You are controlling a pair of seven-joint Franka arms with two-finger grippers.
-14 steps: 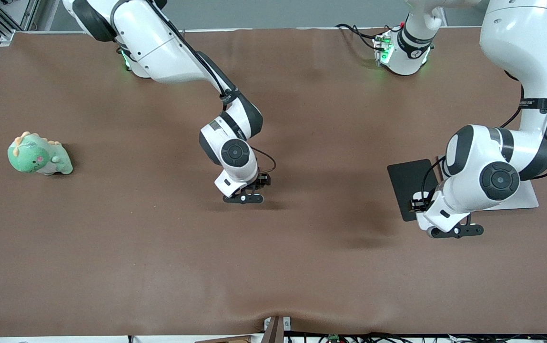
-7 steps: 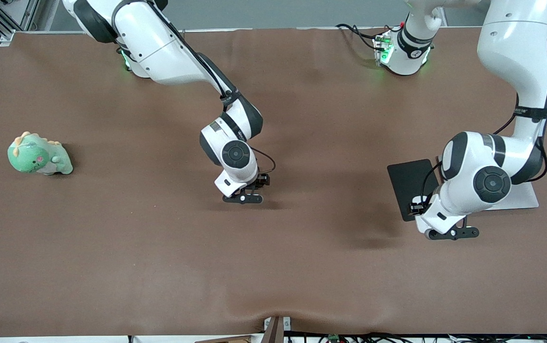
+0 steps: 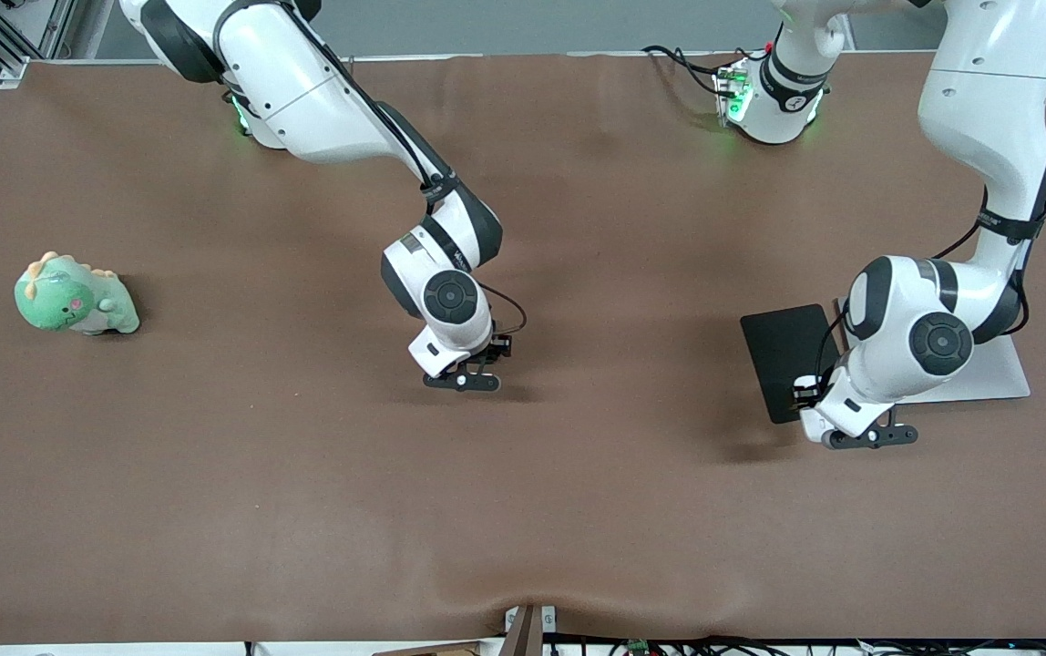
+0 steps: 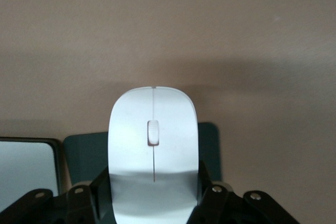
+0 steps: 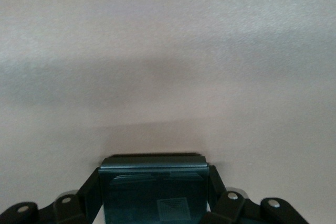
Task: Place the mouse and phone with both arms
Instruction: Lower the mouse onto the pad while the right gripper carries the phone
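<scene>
L gripper (image 3: 871,438) is low over the brown counter (image 3: 304,474), just past the front-camera edge of the black mouse pad (image 3: 783,351), toward the L arm's end. In the L wrist view the L gripper (image 4: 153,203) has its jaws pinching the white mouse (image 4: 153,150) by its two long sides, scroll wheel up, nose pointing away from the wrist. Under the mouse a dark pad corner (image 4: 81,156) shows, and beside that a pale slab w/ a black rim (image 4: 26,171); can't tell what that slab is. In the front view the mouse itself is partly hidden by the L arm's wrist.

A grey-white flat plate (image 3: 988,374) lies beside the mouse pad, partly under the L arm.

R gripper (image 3: 461,382) sits low over bare counter near the middle. In the R wrist view the R gripper (image 5: 153,203) has jaws closed on the black phone (image 5: 153,192), gripped at both side edges, glossy face up. Whether the phone touches the counter can't be told. It isn't visible in the front view, covered by the R wrist.

Green dinosaur plush (image 3: 72,296) sits alone toward the R arm's end, well apart from both grippers.
</scene>
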